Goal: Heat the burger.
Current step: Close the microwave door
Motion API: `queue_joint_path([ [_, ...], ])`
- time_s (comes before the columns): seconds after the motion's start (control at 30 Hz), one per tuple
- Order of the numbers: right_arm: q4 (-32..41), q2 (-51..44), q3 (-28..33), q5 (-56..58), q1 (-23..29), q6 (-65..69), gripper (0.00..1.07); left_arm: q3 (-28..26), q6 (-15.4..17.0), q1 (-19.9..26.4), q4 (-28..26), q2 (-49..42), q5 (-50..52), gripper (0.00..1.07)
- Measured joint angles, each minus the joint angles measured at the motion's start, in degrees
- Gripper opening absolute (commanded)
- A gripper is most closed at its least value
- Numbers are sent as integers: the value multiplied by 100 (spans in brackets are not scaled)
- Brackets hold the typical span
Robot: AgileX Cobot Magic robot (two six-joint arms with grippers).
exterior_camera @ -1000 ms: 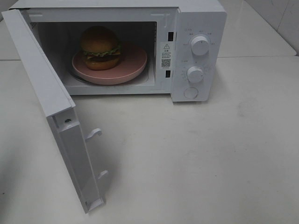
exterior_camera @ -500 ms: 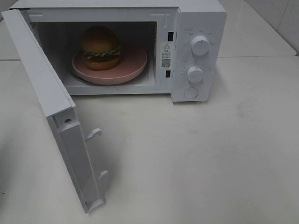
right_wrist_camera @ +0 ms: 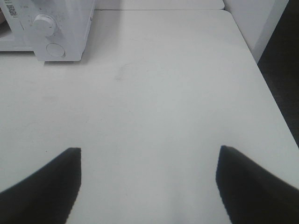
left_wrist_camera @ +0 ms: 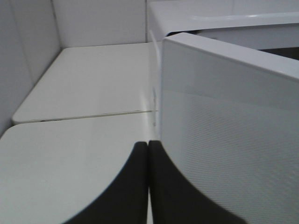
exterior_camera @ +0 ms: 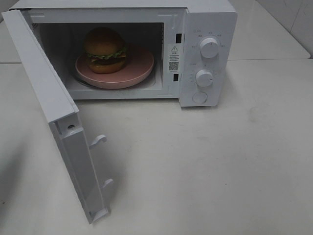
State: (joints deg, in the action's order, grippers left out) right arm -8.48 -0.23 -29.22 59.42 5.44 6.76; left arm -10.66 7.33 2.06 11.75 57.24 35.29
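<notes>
The burger [exterior_camera: 104, 50], with a glossy brown bun, lettuce and a dark patty, sits on a pink plate [exterior_camera: 139, 71] inside the open white microwave [exterior_camera: 208, 29]. Its door [exterior_camera: 54, 112] swings out to the left toward the table's front. Neither arm shows in the high view. In the left wrist view my left gripper [left_wrist_camera: 148, 179] is shut with nothing in it, its dark fingers pressed together just outside the door's outer face [left_wrist_camera: 233, 130]. My right gripper [right_wrist_camera: 148, 179] is open and empty over bare table, well to the right of the microwave's knobs [right_wrist_camera: 44, 22].
The microwave front carries two knobs [exterior_camera: 209, 47] and a round button [exterior_camera: 199, 97]. Door latch hooks [exterior_camera: 98, 140] stick out from the door's inner edge. The white table [exterior_camera: 220, 161] spreads wide in front; a tiled wall stands at the far left in the left wrist view.
A faint shadow has spread onto the table at the far left edge of the high view. The burger, plate and door have not moved.
</notes>
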Motion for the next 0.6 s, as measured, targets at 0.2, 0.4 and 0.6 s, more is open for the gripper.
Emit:
queue_joint_path([
  [0.2, 0, 0, 0, 0, 0, 0, 76, 0, 779, 0, 1329, 831, 963, 0],
  [0.4, 0, 0, 0, 0, 0, 0, 76, 0, 831, -155, 1381, 1381, 1461, 0],
  [0.6, 0, 0, 0, 0, 0, 0, 76, 0, 298, -997, 561, 1736, 1524, 0],
])
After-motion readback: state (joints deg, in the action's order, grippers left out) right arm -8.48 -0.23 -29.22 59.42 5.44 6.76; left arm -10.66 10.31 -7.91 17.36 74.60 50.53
